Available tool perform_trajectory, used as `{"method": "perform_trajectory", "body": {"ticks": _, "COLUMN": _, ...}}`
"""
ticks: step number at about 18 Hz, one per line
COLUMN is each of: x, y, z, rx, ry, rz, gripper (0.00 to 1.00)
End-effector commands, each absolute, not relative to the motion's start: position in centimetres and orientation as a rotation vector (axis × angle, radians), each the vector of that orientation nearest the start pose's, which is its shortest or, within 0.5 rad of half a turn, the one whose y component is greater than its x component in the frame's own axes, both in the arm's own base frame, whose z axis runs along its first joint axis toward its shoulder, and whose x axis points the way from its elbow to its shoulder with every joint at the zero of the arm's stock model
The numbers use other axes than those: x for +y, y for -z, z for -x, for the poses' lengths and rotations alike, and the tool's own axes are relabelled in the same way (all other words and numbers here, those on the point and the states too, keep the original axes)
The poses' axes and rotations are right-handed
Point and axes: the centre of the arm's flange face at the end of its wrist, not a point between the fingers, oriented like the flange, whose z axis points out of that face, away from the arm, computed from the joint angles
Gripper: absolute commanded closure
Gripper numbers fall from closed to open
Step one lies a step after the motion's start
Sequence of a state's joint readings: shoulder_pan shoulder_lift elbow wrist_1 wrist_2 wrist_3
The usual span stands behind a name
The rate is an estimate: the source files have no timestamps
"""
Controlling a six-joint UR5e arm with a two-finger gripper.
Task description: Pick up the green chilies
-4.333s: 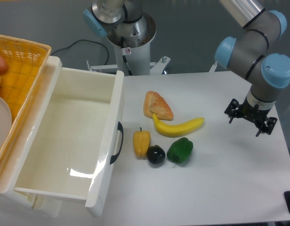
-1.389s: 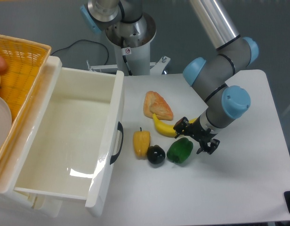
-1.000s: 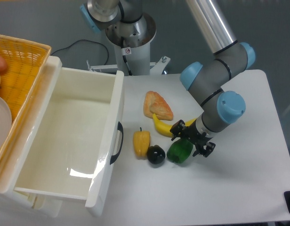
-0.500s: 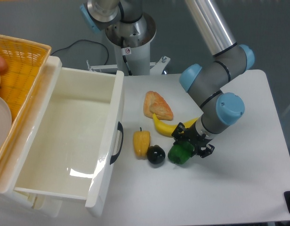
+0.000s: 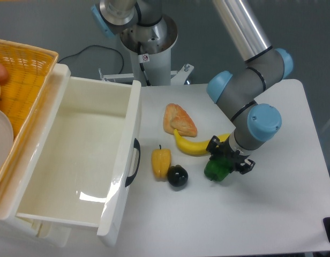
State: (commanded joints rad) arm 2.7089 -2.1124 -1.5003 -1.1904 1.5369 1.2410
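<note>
Bent at the elbow over the worktop (image 5: 293,193), wrist pointing down. Fingers (image 5: 226,164) clamped on the chilies (image 5: 216,169), which sit gripped between them just above the worktop. Banana (image 5: 194,145) just beside the fingers, touching or nearly so; black fruit (image 5: 177,176) and yellow pepper (image 5: 160,162) farther off.
</note>
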Motion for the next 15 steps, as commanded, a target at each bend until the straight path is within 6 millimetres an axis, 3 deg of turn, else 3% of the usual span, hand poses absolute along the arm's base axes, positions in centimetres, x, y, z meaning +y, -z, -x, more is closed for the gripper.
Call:
{"method": "perform_trajectory", "body": {"ticks": 8, "x": 36.3, "y": -31.0, "z": 58.3, "rx": 0.055, "ry": -0.006, "rz": 3.13, "gripper": 0.82}}
{"method": "perform_trajectory", "body": {"ticks": 15, "x": 35.5, "y": -32.6, "z": 60.2, "rx": 0.055, "ry": -0.08, "rz": 3.142, "gripper": 0.82}}
